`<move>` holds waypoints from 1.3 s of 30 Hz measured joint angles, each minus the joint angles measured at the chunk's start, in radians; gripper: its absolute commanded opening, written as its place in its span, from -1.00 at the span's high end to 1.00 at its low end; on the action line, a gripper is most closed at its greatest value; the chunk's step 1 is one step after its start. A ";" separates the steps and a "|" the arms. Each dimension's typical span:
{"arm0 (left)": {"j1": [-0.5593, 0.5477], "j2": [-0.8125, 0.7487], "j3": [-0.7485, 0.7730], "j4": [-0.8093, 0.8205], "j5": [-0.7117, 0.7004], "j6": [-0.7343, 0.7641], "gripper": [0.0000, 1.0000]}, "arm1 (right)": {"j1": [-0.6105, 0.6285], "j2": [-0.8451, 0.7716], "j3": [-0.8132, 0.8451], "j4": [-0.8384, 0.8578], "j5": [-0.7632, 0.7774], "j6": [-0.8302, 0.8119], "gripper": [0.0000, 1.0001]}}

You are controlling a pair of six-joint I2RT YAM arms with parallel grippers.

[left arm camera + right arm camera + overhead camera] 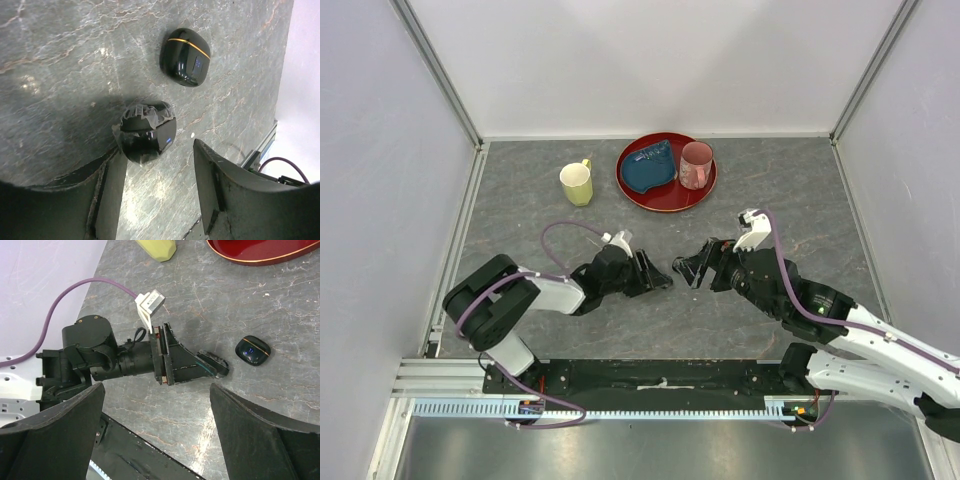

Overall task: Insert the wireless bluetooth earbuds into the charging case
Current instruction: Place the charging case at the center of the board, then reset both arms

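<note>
Two black oval charging cases lie on the grey table. In the left wrist view, one with an orange line lies shut further off. The other, with a blue light, lies just past my left finger's tip. My left gripper is open, low over the table. My right gripper is open and empty, facing the left one. The right wrist view shows the orange-lined case beside the left gripper's fingers. I see no loose earbuds in any view.
A yellow mug stands behind the left arm. A red tray at the back holds a blue dish and a pink mug. Walls close the table on three sides.
</note>
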 measured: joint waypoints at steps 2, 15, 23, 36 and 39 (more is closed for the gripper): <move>0.000 -0.026 -0.009 -0.025 -0.014 0.000 -0.25 | 0.000 0.004 0.000 0.000 0.000 0.000 -0.86; 0.000 -0.541 -0.130 -0.347 -0.217 0.106 -0.70 | -0.012 -0.026 -0.027 -0.004 0.076 0.027 -0.96; 0.000 -0.903 -0.082 -0.599 -0.449 0.322 -0.75 | -0.200 0.031 -0.037 -0.014 0.050 0.013 -0.96; 0.000 -0.739 0.049 -0.885 -0.562 0.423 -0.79 | -0.780 0.248 -0.115 0.000 -0.449 -0.152 -0.96; 0.000 -0.685 0.097 -0.918 -0.564 0.423 -0.79 | -0.846 0.299 -0.122 0.011 -0.526 -0.169 -0.96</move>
